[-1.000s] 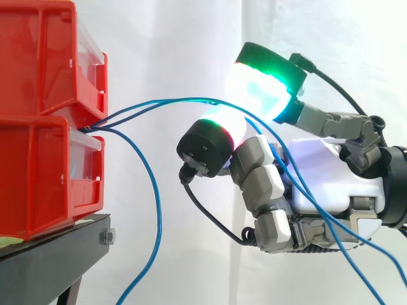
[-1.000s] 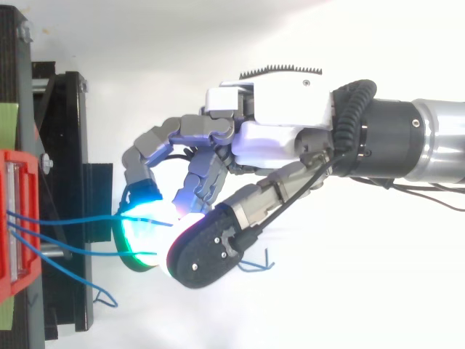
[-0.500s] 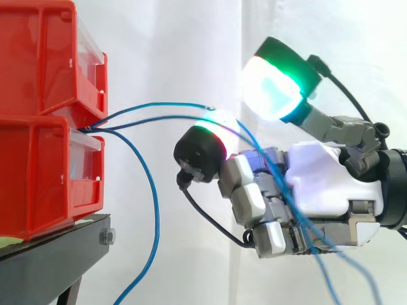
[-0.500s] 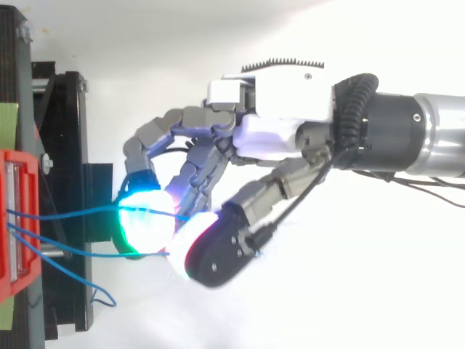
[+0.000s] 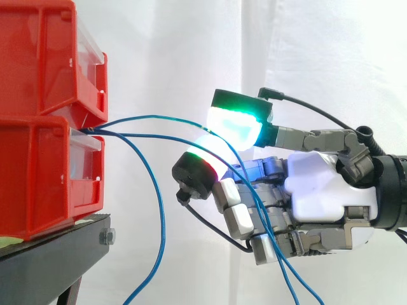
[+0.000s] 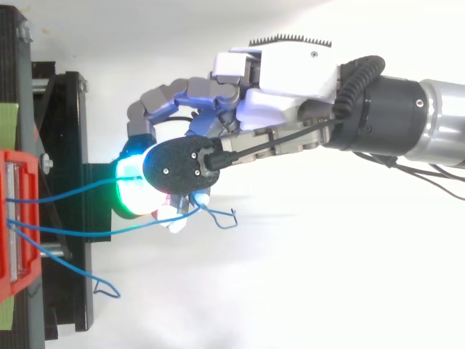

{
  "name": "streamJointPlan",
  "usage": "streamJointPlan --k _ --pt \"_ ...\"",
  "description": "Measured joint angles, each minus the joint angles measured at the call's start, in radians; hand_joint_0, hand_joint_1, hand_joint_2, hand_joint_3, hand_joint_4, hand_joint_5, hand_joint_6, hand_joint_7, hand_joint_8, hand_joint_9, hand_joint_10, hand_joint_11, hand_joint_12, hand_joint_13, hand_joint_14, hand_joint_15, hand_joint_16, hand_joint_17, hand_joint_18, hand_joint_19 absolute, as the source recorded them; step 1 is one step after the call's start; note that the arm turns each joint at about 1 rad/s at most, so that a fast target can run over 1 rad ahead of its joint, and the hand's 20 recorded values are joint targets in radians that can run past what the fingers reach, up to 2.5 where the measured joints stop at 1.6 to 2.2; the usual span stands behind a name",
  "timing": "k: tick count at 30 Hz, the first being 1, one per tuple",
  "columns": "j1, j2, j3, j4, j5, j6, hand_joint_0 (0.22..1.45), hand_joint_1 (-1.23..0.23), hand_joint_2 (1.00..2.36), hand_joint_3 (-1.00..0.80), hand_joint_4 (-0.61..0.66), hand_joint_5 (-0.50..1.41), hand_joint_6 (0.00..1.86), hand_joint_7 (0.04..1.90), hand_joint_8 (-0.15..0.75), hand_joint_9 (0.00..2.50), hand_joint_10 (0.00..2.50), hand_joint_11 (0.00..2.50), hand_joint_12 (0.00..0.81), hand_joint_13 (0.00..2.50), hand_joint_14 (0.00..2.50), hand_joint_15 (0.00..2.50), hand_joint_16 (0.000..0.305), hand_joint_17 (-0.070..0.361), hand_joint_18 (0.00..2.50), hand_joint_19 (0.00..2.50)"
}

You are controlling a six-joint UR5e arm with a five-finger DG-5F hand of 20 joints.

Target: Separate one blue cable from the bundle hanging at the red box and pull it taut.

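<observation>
A thin blue cable is arching out from the front edge of the stacked red plastic bins. The robot's grey-and-white hand is pinching it between curled, glowing fingertips. A second blue cable is trailing past the hand, and a third blue cable is drooping beside the black stand.

Backdrop: white curtain, soft vertical folds, fills whole background in side view. Black stand bottom left there, silver bolt on its end face, just under top edge. Thin green strip lying on stand top, far left. From above, stand runs down left edge, corner bolt near top, short silver rod sticking out lower down.
</observation>
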Motion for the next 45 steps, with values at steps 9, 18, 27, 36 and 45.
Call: streamJointPlan --k 9,18,27,36,45 --pt "0.004 0.0 0.0 0.0 0.008 -0.003 0.53 -0.68 1.01 -0.41 0.17 -0.15 0.76 1.21 0.303 0.84 0.02 0.65 0.399 0.98 0.02 0.51 0.051 0.115 1.07 0.57" --pt "0.014 0.0 0.0 0.003 0.011 -0.003 0.51 -0.61 1.0 -0.5 0.17 -0.14 0.74 1.21 0.302 0.81 0.01 0.61 0.4 0.96 0.02 0.49 0.051 0.116 1.06 0.58" --pt "0.018 0.0 0.0 0.003 0.022 -0.003 0.59 -0.73 1.02 -0.14 0.13 -0.15 0.8 1.25 0.294 0.82 0.02 0.61 0.387 0.97 0.02 0.49 0.048 0.108 1.07 0.59" --pt "0.018 0.0 0.0 0.003 0.022 -0.003 0.59 -0.75 1.02 -0.04 0.11 -0.15 0.82 1.26 0.316 0.85 0.01 0.6 0.408 1.02 0.01 0.5 0.053 0.119 1.15 0.57" --pt "0.02 0.0 0.0 0.004 0.022 -0.003 0.59 -0.75 1.02 0.03 0.05 -0.14 0.84 1.26 0.361 1.04 0.02 0.73 0.414 1.14 0.02 0.57 0.054 0.122 1.24 0.54"
